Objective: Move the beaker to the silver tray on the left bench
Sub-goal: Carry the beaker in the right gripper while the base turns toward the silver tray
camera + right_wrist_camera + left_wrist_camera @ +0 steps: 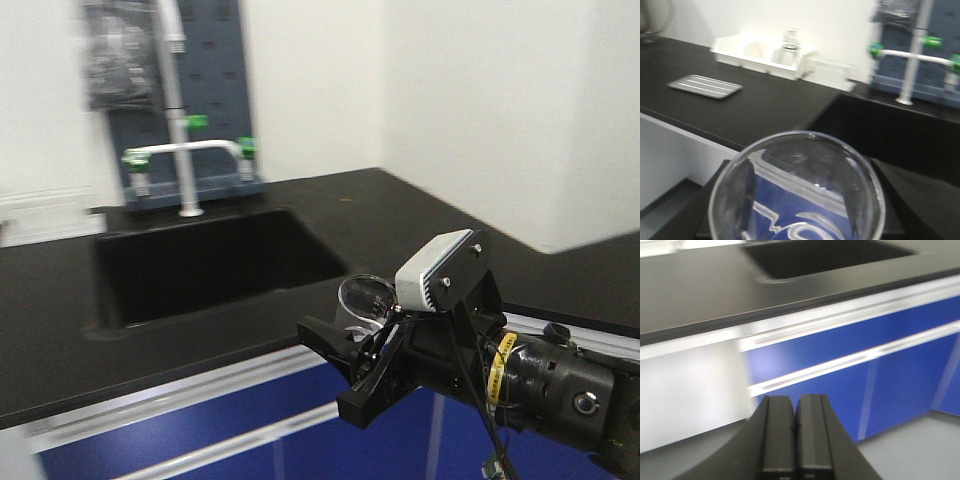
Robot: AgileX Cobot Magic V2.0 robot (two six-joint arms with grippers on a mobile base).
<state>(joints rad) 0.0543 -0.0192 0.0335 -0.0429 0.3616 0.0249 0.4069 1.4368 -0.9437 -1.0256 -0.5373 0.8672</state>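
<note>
Left gripper (795,440): fingers pressed together with nothing between them; beyond it, blue cabinet fronts (865,350) below the edge of a black worktop.

Right gripper (345,360): fingers clamped on either side of the beaker (797,195); the clear glass beaker is held in the air near the front edge of the bench, its round rim facing the wrist camera, resting on no surface.

Left bench (765,110): flat matte black worktop; the silver tray (705,86) lies flat on it, well apart from the beaker.

Behind the tray, white bins (760,55) stand against the wall; further along the worktop is a sunken sink (200,265); behind it stands a white tap (185,150) with green fittings.
</note>
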